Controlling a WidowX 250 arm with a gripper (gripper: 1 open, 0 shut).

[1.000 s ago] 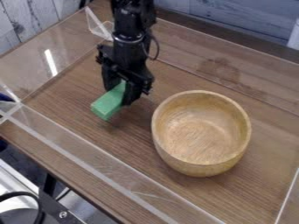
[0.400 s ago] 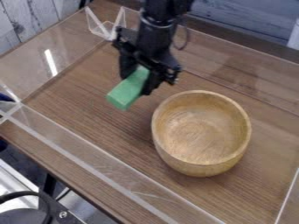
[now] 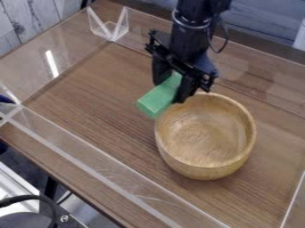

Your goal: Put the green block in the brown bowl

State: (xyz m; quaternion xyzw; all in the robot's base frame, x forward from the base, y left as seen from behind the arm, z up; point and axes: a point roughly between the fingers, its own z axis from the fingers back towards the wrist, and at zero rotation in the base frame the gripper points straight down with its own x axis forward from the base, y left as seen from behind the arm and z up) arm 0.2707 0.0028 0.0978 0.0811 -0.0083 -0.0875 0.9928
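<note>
The claw, closed on the green block, holds it off the desk beside the brown bowl's rim, ready to clear it

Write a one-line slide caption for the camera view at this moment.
Gripper carries the green block above the wooden table, its lower end at the brown bowl rim, not yet released.
</note>
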